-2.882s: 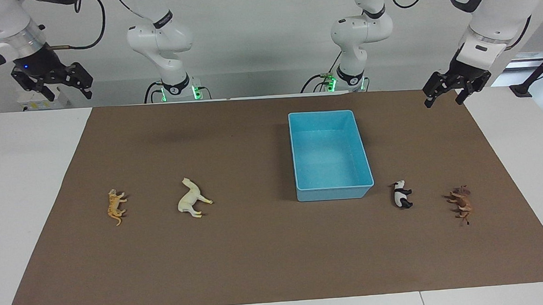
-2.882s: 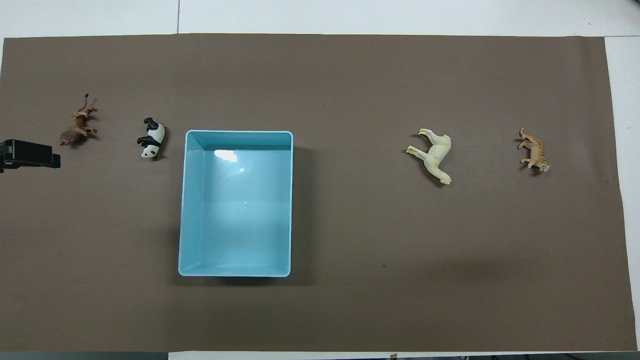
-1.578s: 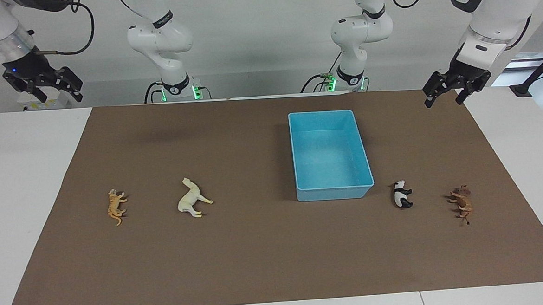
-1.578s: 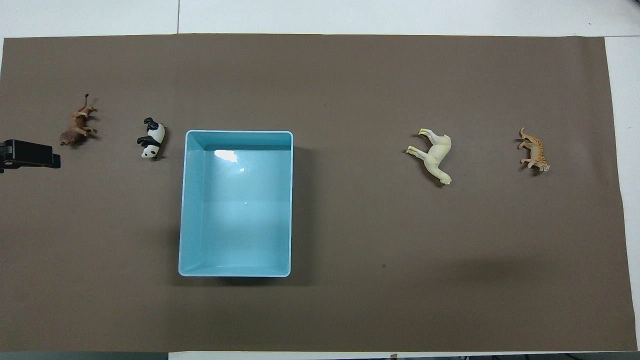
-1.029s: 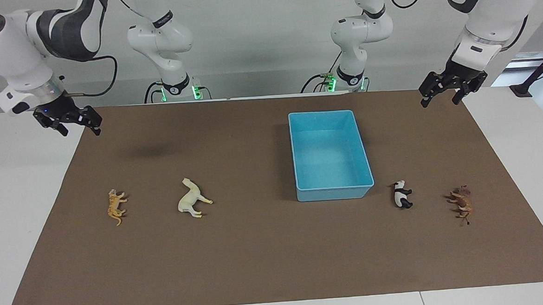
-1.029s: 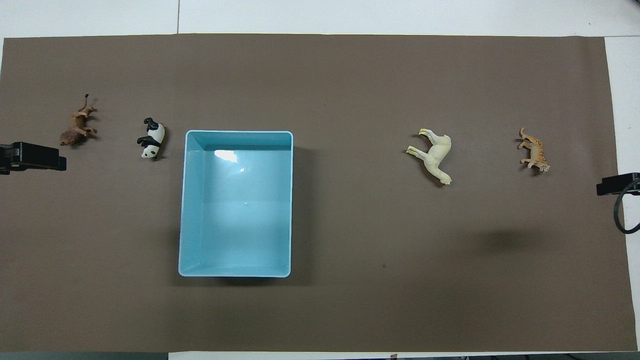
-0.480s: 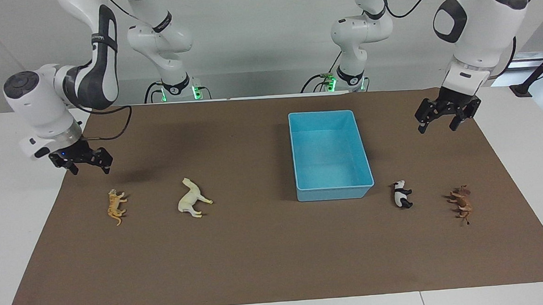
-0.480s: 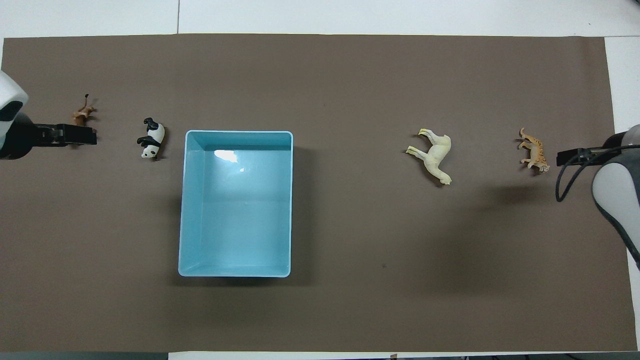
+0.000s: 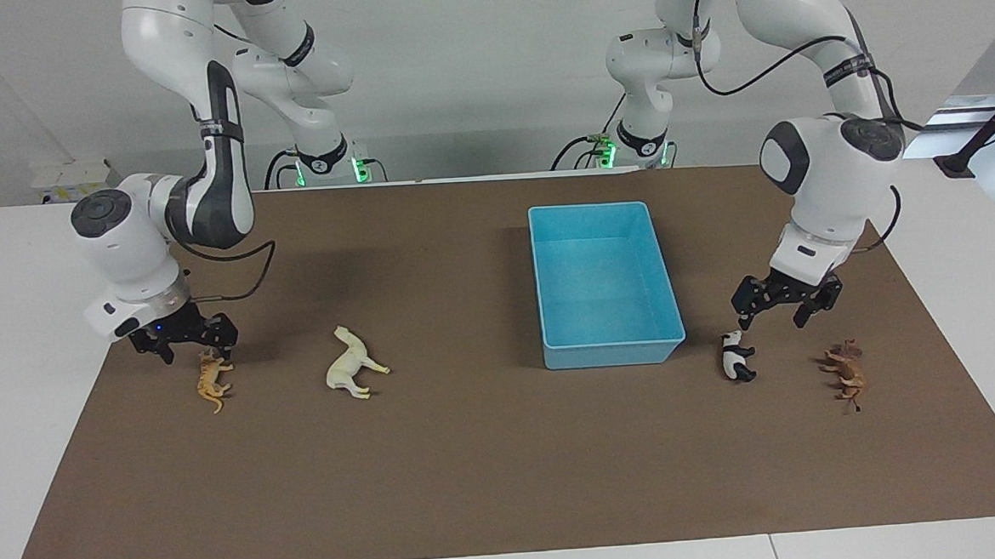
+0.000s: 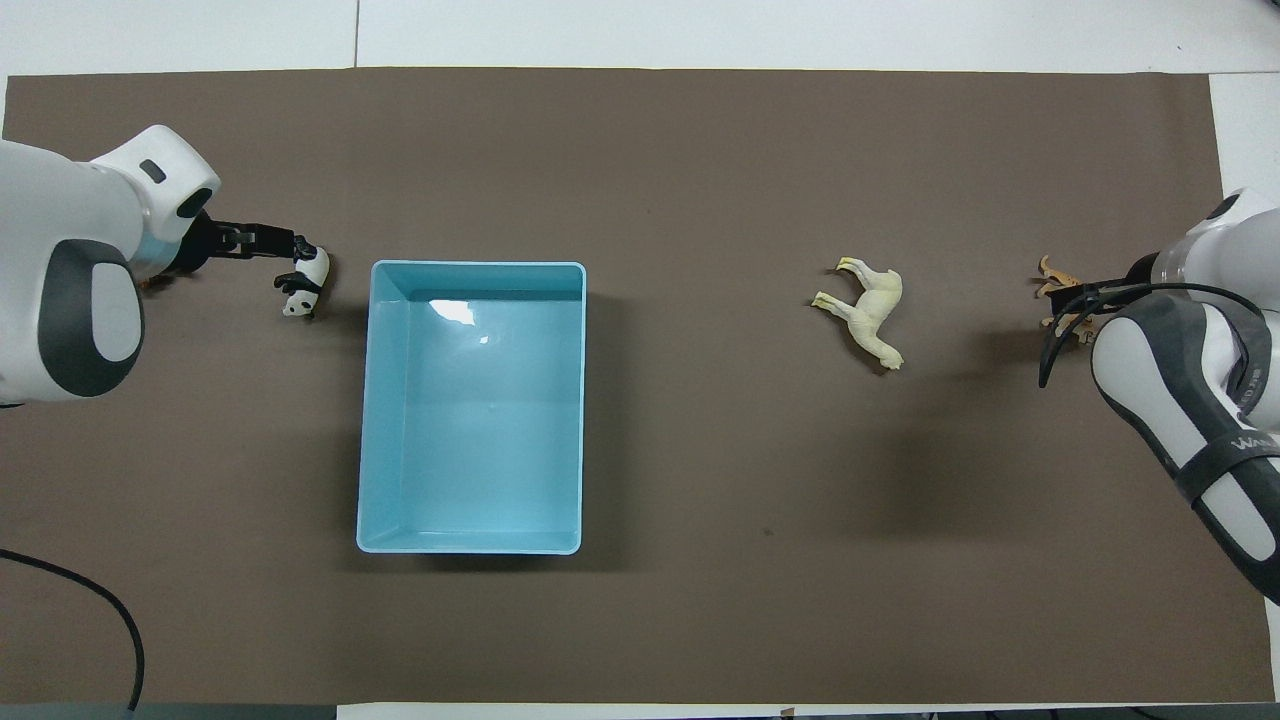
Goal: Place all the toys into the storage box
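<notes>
Hovering: your left gripper sits open, empty over the panda; your right gripper open, empty over the tiger.

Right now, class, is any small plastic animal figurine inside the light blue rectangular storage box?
No: the storage box is empty in the overhead view.

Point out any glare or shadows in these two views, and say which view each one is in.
Overhead view: a bright glare patch on the floor of the storage box, at its end farther from the robots, and a soft dark shadow on the brown mat beside the cream-white horse. Facing view: no glare in the box; a faint arm shadow on the mat nearer the robots than the horse.
</notes>
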`<control>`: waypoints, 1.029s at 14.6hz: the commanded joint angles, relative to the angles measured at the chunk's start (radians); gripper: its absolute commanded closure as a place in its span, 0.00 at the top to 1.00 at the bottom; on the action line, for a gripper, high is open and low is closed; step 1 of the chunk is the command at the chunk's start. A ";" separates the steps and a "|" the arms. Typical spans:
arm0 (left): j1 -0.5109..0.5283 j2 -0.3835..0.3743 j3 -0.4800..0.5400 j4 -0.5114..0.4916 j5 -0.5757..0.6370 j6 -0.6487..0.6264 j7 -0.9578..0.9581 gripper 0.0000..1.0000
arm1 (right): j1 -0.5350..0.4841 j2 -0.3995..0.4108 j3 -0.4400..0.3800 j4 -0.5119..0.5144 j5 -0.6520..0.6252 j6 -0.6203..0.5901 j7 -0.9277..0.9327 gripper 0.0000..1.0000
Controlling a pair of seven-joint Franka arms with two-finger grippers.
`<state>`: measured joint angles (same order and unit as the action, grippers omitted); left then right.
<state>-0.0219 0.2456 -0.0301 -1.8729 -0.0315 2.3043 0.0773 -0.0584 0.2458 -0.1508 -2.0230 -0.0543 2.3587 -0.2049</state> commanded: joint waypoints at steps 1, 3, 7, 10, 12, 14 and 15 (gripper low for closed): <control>-0.035 0.040 0.015 0.009 0.008 0.012 0.013 1.00 | -0.017 0.038 0.005 0.024 0.001 0.007 -0.050 1.00; -0.040 0.055 0.015 -0.020 0.008 0.011 0.015 1.00 | -0.046 0.070 0.005 0.032 0.002 0.057 -0.108 1.00; -0.029 0.057 0.015 -0.051 0.010 0.015 0.051 1.00 | -0.054 0.098 0.007 0.038 0.010 0.086 -0.154 1.00; -0.020 0.093 0.015 -0.046 0.010 0.065 0.073 1.00 | -0.054 0.098 0.007 0.029 0.099 0.087 -0.208 1.00; -0.009 0.119 0.016 -0.048 0.010 0.104 0.073 1.00 | -0.055 0.099 0.008 0.027 0.103 0.085 -0.243 1.00; -0.009 0.136 0.015 -0.049 0.010 0.139 0.073 1.00 | -0.055 0.115 0.007 0.026 0.103 0.091 -0.292 1.00; -0.007 0.141 0.016 -0.048 0.009 0.141 0.073 1.00 | -0.052 0.116 0.007 0.023 0.103 0.094 -0.300 1.00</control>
<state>-0.0332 0.3765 -0.0155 -1.9094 -0.0305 2.4063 0.1371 -0.0994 0.3425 -0.1531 -2.0047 0.0289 2.4402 -0.4500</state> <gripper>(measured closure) 0.000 0.000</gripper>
